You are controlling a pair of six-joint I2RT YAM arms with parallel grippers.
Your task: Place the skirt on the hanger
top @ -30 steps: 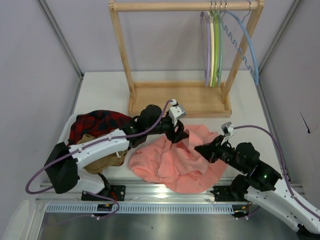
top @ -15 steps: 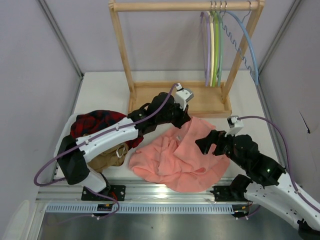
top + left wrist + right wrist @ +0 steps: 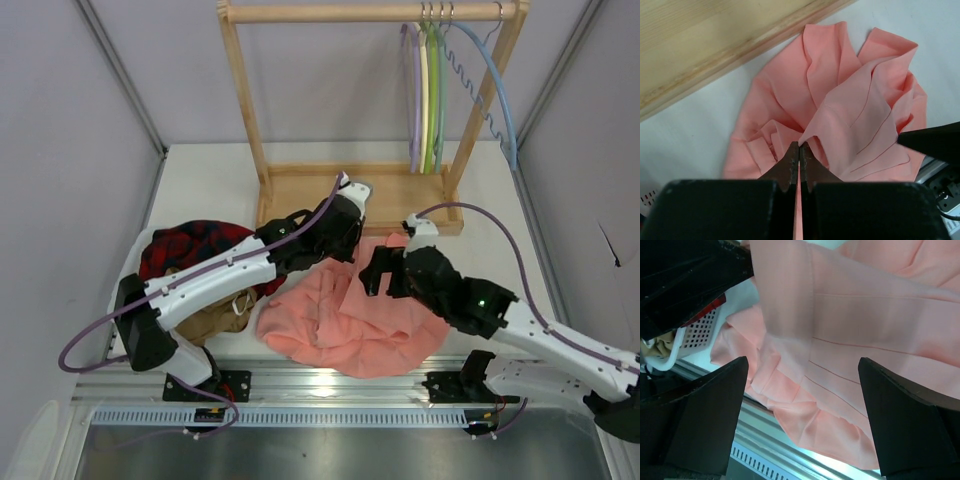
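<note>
The salmon-pink skirt (image 3: 350, 320) lies crumpled on the table in front of the wooden rack. My left gripper (image 3: 350, 256) is shut on a raised fold at its far edge; in the left wrist view the jaws (image 3: 800, 146) pinch the skirt (image 3: 850, 110) between them. Just to the right of that pinch my right gripper (image 3: 383, 275) hangs open above the cloth. The right wrist view shows the skirt (image 3: 850, 340) draped between its wide-apart fingers (image 3: 705, 415), untouched. The lilac hanger (image 3: 411, 90) hangs on the rack's rail at the back right.
The wooden rack (image 3: 300, 190) has a flat base close behind the skirt. Cream, green and light blue hangers (image 3: 500, 90) hang beside the lilac one. A red-and-black plaid garment (image 3: 195, 248) and a tan garment (image 3: 210, 320) lie in a white basket at the left.
My left gripper shut on the skirt's fold and pulled it up toward the rack base. My right gripper opened and swung left over the skirt, close to the left gripper.
</note>
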